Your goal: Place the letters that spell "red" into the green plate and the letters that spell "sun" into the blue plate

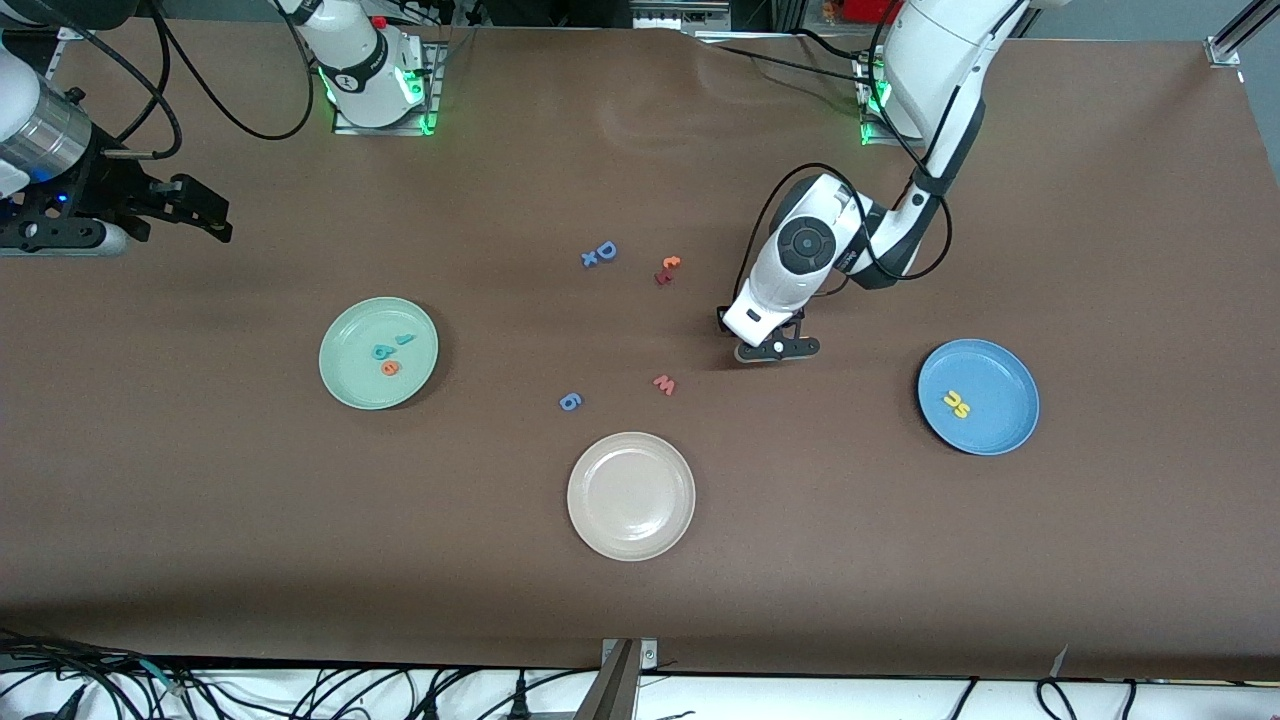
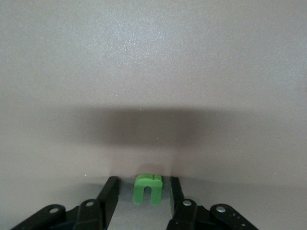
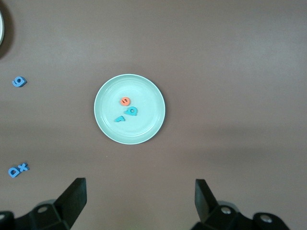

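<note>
Brown matting covers the whole tabletop (image 1: 640, 600), with the two arm bases standing along its edge farthest from the front camera. Three plates of equal size lie on it: the green plate (image 1: 345, 385) toward the right arm's end, the blue plate (image 1: 1005, 425) toward the left arm's end, and a cream-white plate (image 1: 631, 496) between them, nearest the front camera. The right end effector (image 1: 205, 215) waits over bare matting at its own end of the tabletop, fingers (image 3: 74, 196) spread wide apart and holding nothing. The left end effector (image 2: 142, 194) is down at the surface between the cream-white plate and its own base; its fingers (image 2: 109, 194) stand one on each side of the green "n" (image 2: 147, 188), close by but with a sliver of gap showing — not clamped on it. Inside the green plate sit the teal "r" (image 1: 404, 339), the teal "d" (image 1: 382, 351) and the orange "e" (image 1: 390, 368), bunched together. Inside the blue plate lie the yellow "s" (image 1: 962, 409) and yellow "u" (image 1: 951, 399), touching. Loose on the matting are a blue "D" (image 1: 606, 250) with a small blue "x" (image 1: 589, 259) just beside it, two reddish letters (image 1: 667, 270), a pink "w" (image 1: 665, 384) and a blue "g"-like letter (image 1: 570, 402).
</note>
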Robot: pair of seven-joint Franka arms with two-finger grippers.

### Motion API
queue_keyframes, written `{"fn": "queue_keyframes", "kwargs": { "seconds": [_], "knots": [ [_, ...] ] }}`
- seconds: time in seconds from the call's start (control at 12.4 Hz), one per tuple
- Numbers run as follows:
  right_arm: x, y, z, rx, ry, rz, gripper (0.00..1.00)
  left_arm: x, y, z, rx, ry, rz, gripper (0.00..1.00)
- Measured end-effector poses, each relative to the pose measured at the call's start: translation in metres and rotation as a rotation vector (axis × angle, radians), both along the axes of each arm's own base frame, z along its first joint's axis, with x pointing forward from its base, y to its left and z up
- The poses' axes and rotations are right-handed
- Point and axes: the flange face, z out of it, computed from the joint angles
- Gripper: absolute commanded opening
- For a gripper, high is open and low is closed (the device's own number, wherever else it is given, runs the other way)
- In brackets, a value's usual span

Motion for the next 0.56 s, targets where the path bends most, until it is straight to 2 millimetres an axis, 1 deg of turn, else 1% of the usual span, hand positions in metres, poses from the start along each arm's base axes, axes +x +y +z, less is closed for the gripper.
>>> {"fn": "queue_keyframes", "kwargs": {
  "seconds": [0.24, 0.56],
  "knots": [
    [0.0002, 0.0012, 0.0020, 0.000, -0.003, 0.002, 1.00, 0.0009, 0.0007, 0.0010, 0.003, -0.004, -0.003, 0.25],
    [0.0002, 0.0012, 0.0020, 0.001, -0.003, 0.002, 1.00, 0.0013, 0.0009, 0.0014, 0.003, -0.005, -0.003, 0.22]
  ]
}}
